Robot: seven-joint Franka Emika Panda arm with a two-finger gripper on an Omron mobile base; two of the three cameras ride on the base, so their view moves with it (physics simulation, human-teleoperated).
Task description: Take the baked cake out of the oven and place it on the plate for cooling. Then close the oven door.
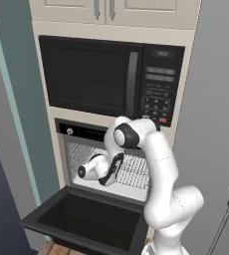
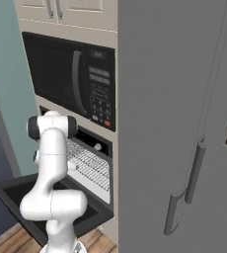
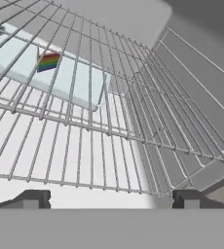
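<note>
The black oven [image 1: 76,131] stands with its door [image 1: 86,219] folded down flat and open, and its wire racks [image 1: 136,172] show inside. My arm [image 1: 156,164] reaches into the oven mouth. In the hand view my gripper [image 3: 112,198] is open, its two dark fingertips [image 3: 36,198] wide apart with nothing between them. The cake [image 3: 50,68], a small slice with rainbow layers on a pale tray, shows through the rack wires [image 3: 109,131] at the upper left, well away from the fingertips. The plate is out of view.
A black microwave [image 1: 111,79] with a keypad sits right above the oven. A tall grey fridge [image 2: 184,123] with vertical handles stands close on the right. The lowered oven door [image 2: 12,195] juts out in front of my base.
</note>
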